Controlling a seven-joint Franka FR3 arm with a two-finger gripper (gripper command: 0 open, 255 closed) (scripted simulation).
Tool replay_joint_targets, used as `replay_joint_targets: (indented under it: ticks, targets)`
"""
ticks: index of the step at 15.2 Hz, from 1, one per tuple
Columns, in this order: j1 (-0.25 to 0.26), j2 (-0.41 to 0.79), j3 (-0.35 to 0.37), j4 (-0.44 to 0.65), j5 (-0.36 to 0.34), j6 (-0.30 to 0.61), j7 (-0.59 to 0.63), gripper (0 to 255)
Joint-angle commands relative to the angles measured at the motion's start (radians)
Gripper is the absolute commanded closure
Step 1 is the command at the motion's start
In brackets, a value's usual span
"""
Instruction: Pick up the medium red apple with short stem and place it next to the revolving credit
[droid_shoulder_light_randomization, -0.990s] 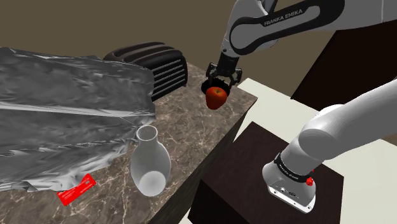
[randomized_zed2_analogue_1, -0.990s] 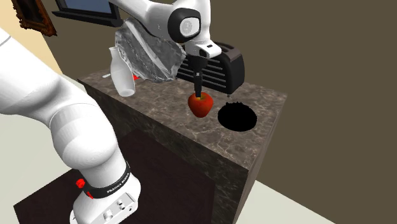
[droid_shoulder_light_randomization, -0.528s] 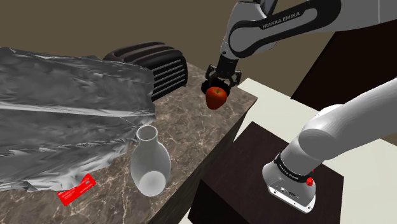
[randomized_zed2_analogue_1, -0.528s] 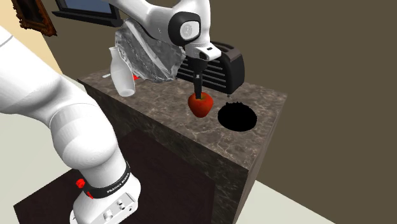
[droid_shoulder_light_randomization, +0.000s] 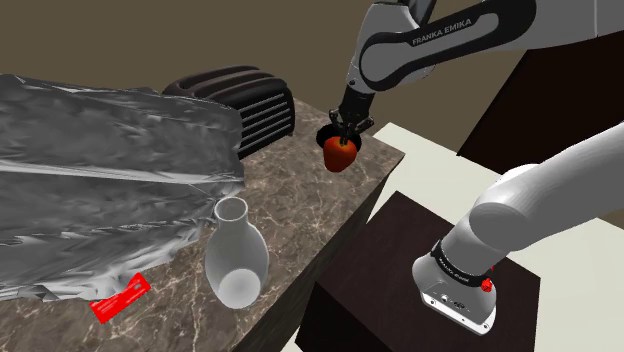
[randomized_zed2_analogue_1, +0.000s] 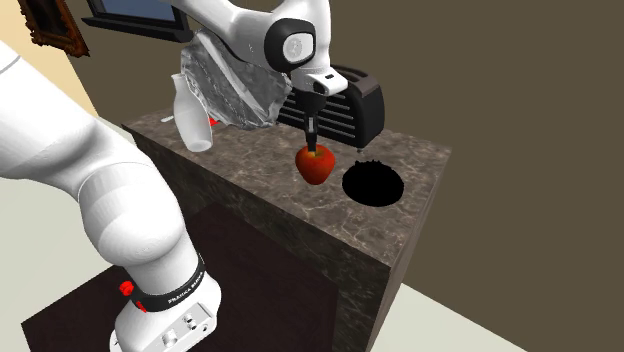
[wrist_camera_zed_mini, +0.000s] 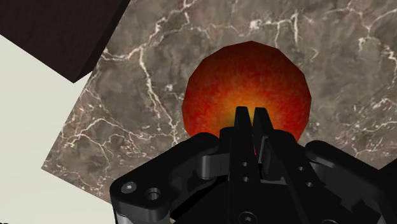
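The jaws, almost together, pinch the red apple (wrist_camera_zed_mini: 248, 83) at its top. Its stem axis stands upright above the marbled surface (wrist_camera_zed_mini: 127, 114).

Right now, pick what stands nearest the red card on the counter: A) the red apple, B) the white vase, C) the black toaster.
B: the white vase stands just beside the red card; the red apple lies far off at the counter's other end.
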Motion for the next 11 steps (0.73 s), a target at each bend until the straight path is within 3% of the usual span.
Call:
replay_joint_targets:
  ticks: [1,4,11]
  targets:
    - [0.0,0.0,0.0,0.0,0.0,0.0,0.0,255]
    - [0.0,0.0,0.0,0.0,0.0,0.0,0.0,255]
    - [0.0,-0.045,-0.005,0.061,-0.002,-0.106,0.001,255]
